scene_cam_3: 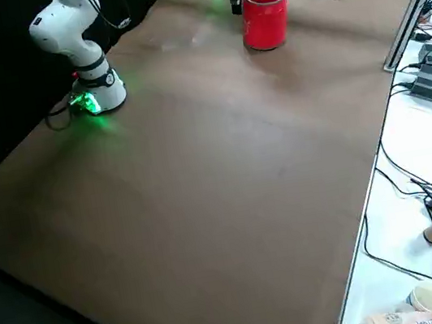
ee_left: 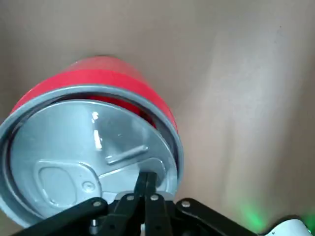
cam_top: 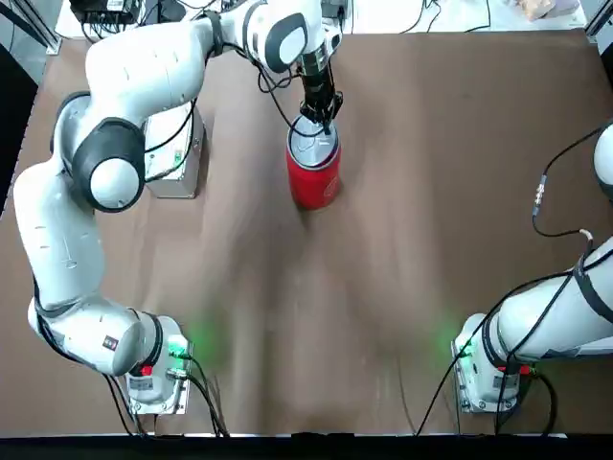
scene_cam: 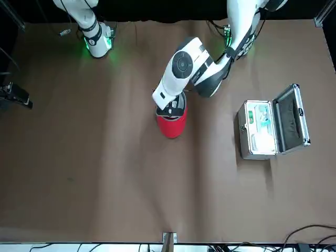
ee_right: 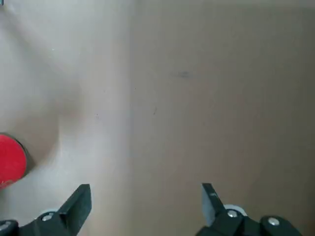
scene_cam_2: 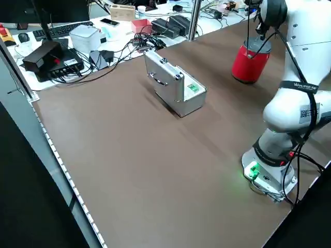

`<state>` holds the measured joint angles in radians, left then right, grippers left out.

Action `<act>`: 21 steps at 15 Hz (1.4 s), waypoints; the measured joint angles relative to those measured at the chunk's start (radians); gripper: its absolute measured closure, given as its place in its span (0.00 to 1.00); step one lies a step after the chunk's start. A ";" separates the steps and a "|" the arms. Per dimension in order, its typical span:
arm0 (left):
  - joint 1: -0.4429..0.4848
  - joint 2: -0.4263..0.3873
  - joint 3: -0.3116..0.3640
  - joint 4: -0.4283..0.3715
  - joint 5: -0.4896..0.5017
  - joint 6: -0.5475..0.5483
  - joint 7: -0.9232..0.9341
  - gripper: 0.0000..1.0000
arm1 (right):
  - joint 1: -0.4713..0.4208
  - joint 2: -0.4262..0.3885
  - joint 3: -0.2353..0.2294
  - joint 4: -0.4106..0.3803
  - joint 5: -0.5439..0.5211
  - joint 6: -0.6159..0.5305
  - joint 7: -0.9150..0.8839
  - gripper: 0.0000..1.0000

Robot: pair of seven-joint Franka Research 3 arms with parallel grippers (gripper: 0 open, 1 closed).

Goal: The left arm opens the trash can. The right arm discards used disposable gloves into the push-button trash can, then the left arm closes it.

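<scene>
Your left gripper (ee_left: 146, 186) has jaws pressed together, tips on the near edge of the round silver-grey push lid (ee_left: 74, 157) of the small red cylindrical trash can (cam_top: 314, 172), mid-table. Pressing that far off-centre you could tip the can, or slip off — lid stays down. Right gripper (ee_right: 146, 204) spread, empty; gloves not visible.

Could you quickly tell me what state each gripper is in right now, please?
Left gripper: shut, empty, fingertips on the trash can lid.
Right gripper: open, empty, above bare table.
</scene>
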<state>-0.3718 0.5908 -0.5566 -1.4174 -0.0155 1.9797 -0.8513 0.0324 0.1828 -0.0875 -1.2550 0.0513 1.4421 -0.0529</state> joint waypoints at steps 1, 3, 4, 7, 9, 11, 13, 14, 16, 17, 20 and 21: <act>-0.002 0.005 0.000 0.000 0.003 0.003 0.000 0.99 | 0.000 0.000 0.000 0.000 0.000 0.002 0.000 0.01; -0.006 0.013 0.000 0.000 0.015 0.007 0.000 0.99 | 0.000 0.000 0.000 0.000 0.000 0.007 0.000 0.01; -0.007 0.017 0.000 0.000 0.019 0.008 -0.001 0.99 | 0.000 0.000 0.000 0.000 0.000 0.008 0.000 0.01; -0.008 0.025 0.000 0.000 0.029 0.009 -0.002 0.99 | 0.000 0.000 -0.002 0.000 0.016 0.013 0.000 0.01; -0.009 0.029 0.000 0.000 0.034 0.011 -0.004 0.99 | -0.001 0.000 -0.006 0.000 0.035 0.013 -0.001 0.01; -0.013 0.031 0.000 0.000 0.043 0.012 -0.011 0.99 | -0.002 0.000 -0.009 0.000 0.041 0.013 -0.003 0.01; -0.022 0.033 0.001 0.002 0.068 0.013 -0.029 0.99 | -0.002 0.000 -0.011 -0.001 0.043 0.013 -0.005 0.01; -0.025 0.033 0.001 0.002 0.077 0.013 -0.037 0.99 | -0.002 0.000 -0.011 -0.001 0.043 0.013 -0.006 0.01; -0.027 0.034 0.001 0.002 0.085 0.013 -0.040 0.99 | -0.002 0.000 -0.011 -0.001 0.043 0.013 -0.007 0.01; -0.027 0.034 0.001 0.003 0.085 0.013 -0.041 0.99 | -0.002 0.000 -0.011 -0.001 0.043 0.013 -0.007 0.01; -0.028 0.034 0.001 0.004 0.088 0.012 -0.056 0.99 | -0.002 0.000 -0.011 -0.001 0.043 0.013 -0.008 0.01; -0.028 0.034 0.001 0.004 0.088 0.012 -0.057 0.99 | -0.003 0.000 -0.011 -0.001 0.043 0.013 -0.008 0.01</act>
<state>-0.3998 0.6245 -0.5558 -1.4131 0.0727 1.9914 -0.9084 0.0299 0.1828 -0.0984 -1.2565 0.0947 1.4548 -0.0606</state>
